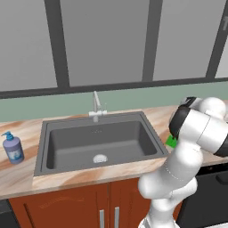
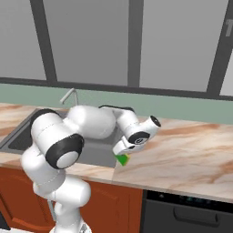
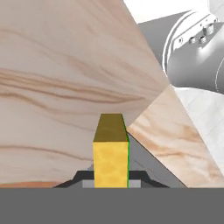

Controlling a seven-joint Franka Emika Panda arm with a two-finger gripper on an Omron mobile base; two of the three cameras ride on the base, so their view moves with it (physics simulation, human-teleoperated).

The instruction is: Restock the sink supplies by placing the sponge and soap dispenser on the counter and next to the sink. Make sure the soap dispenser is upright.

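Observation:
My gripper (image 2: 121, 154) is shut on the sponge (image 2: 122, 159), whose bright green side shows just right of the sink (image 1: 100, 142), low over the counter (image 2: 182, 150). In the hand view the sponge (image 3: 110, 153) stands between my fingertips as a yellow block with a thin green edge, with marbled counter (image 3: 52, 87) behind it. From the left base view my arm hides all but a corner of the sponge (image 1: 171, 141). The soap dispenser (image 1: 13, 149) stands upright on the counter left of the sink. Whether the sponge touches the counter I cannot tell.
A slim silver faucet (image 1: 95, 107) rises behind the basin. A green backsplash and large window panes close off the back. Reddish-brown cabinet doors (image 1: 80, 205) sit under the sink, and a dark appliance front (image 2: 186, 214) lies below the counter to the right.

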